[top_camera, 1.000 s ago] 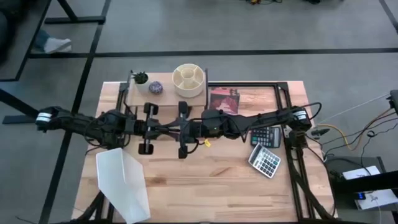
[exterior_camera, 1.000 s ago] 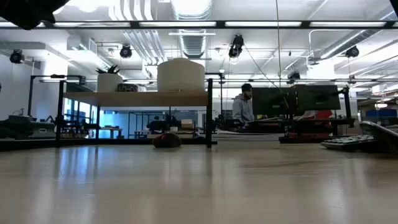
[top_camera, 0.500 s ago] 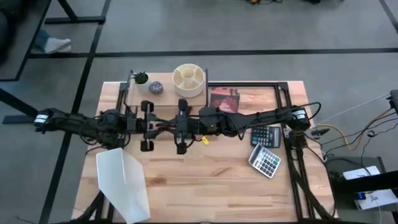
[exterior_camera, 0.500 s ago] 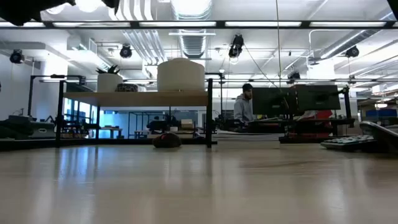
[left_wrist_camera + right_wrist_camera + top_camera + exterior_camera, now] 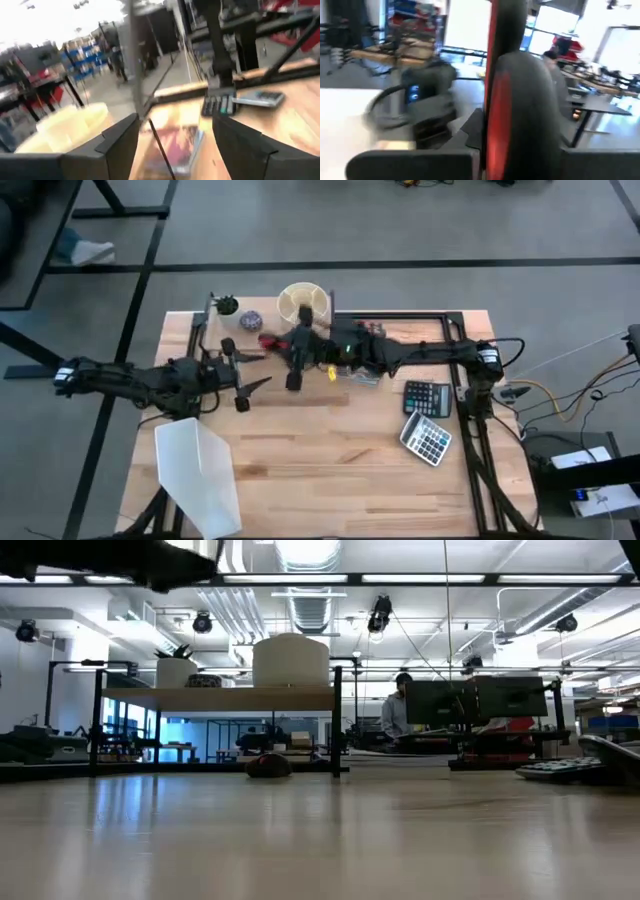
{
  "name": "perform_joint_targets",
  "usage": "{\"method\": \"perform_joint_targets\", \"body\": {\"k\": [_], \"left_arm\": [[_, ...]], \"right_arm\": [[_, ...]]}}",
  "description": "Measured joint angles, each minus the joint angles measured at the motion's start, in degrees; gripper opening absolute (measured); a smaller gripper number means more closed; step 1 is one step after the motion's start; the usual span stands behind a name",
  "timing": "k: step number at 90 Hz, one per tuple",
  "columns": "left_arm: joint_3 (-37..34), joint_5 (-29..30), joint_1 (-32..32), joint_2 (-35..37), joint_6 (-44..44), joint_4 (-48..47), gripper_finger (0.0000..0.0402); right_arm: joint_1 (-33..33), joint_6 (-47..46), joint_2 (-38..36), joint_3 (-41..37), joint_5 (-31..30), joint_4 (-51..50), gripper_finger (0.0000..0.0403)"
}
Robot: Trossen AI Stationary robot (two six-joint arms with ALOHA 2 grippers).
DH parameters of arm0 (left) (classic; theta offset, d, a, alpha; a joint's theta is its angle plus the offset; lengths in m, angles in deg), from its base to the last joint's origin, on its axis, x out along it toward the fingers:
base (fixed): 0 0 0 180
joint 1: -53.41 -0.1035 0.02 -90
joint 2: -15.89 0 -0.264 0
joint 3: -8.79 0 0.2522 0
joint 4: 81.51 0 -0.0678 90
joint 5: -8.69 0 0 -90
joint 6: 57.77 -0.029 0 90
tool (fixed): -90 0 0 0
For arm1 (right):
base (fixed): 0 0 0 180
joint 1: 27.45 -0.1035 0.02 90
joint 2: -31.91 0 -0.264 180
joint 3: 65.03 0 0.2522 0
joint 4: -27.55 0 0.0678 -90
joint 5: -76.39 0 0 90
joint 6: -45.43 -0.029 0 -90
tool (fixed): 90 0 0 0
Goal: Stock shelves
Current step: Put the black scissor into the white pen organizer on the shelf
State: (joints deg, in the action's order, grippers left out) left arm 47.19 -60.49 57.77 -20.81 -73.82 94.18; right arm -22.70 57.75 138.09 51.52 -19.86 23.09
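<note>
The shelves (image 5: 266, 314) stand at the back edge of the wooden table (image 5: 330, 470), left of centre, a light-wood board on thin black legs; in the low view the shelves (image 5: 215, 698) leave a clear gap beneath, with only one small dark rounded thing (image 5: 268, 765) lying there, too dim to identify; on the board sit a small potted plant (image 5: 227, 305), a round patterned disc (image 5: 249, 322) and a cream round organizer (image 5: 303, 302) with divided compartments, partly covered by the right arm; the right gripper (image 5: 284, 343) hangs just in front of the shelves, its fingers closed narrowly on a red-and-black object (image 5: 267, 340), which in the right wrist view stands upright, smooth and rounded, and blurred beyond naming (image 5: 512, 100); the left gripper (image 5: 262, 370) sits close beside it, nearer the table's middle, spread wide and holding nothing, its dark fingers (image 5: 117, 142) framing a blurred glossy book (image 5: 175, 147); the whole front half of the table is bare plank; a white angled file holder (image 5: 200, 475) overhangs the front left corner, cut off by the picture's edge; two grey calculators (image 5: 427, 420) lie close together to the right, beside a black metal frame (image 5: 455, 340).
</note>
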Motion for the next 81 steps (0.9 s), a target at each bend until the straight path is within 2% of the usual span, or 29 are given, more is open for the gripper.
{"method": "perform_joint_targets", "body": {"k": [15,47,59,81], "left_arm": [[-0.1,-0.4,0.0,-2.9,4.8,-5.1,0.0229],[-1.9,-0.4,0.0,-9.6,9.6,-5.8,0.0201],[-1.9,-0.4,0.0,-11.3,9.7,-4.9,0.019],[-1.9,-0.4,0.0,-12.5,9.6,-2.7,0.0168]], "right_arm": [[6.5,-1.9,-1.8,0.0,0.1,0.0,0.0018],[20.0,-8.5,-1.1,-0.1,-1.3,-4.5,0.0016],[21.8,-11.4,-1.1,-2.0,-0.8,-4.3,0.0016],[21.4,-12.4,-1.1,-4.7,-0.6,-4.0,0.0016]]}}
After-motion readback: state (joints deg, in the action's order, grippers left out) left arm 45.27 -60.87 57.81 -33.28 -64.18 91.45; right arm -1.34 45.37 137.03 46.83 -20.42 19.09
